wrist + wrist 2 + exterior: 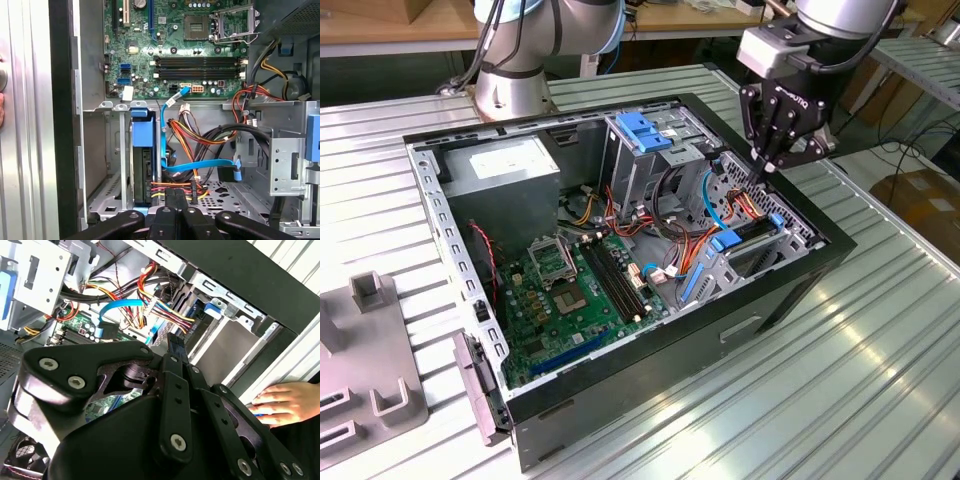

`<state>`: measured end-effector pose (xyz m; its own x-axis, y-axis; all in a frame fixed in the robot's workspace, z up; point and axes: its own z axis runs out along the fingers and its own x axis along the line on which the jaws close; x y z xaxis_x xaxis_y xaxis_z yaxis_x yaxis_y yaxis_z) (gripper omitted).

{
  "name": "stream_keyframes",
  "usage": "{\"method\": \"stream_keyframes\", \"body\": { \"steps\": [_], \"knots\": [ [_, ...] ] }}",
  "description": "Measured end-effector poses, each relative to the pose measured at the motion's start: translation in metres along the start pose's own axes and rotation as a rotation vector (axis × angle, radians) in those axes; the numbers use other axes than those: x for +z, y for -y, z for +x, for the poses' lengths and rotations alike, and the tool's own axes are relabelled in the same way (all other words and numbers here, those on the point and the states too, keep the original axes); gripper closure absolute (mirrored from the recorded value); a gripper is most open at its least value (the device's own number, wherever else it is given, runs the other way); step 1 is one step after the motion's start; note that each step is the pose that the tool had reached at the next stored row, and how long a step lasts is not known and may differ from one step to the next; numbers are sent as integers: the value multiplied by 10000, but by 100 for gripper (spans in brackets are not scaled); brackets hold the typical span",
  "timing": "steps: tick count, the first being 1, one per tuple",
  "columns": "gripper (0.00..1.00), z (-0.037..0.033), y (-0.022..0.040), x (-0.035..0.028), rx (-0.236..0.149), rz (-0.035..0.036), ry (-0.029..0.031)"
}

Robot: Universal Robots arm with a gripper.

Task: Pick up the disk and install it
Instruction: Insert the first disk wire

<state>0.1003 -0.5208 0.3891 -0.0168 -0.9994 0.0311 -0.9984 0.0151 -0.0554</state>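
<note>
- Grey-metal disk [143,170], blue-framed, sits upright in its bay inside the case [800,270].
- Black gripper [769,166] hovers above, fingers together, holding nothing.
- Coloured cables [200,135] crowd beside.

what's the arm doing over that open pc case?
The gripper hangs over the drive bay at the exterior view's right end of the open computer case. It carries nothing. The disk, with its blue carrier frame, already sits on edge in the bay beside the cable bundle. A person's hand rests on the table beside the case.
</note>
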Motion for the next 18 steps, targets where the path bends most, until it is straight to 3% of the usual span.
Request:
{"method": "stream_keyframes", "body": {
  "steps": [5, 10, 12, 15, 18],
  "knots": [
    [90, -92, -22, -4, 0, -1, 1],
    [90, -139, -42, -8, 0, -1, 2],
    [90, -140, -105, -12, 3, -1, 71],
    [90, -154, -174, -16, 5, -2, 87],
    [90, -307, -178, -21, -3, -2, 86]
  ]
}}
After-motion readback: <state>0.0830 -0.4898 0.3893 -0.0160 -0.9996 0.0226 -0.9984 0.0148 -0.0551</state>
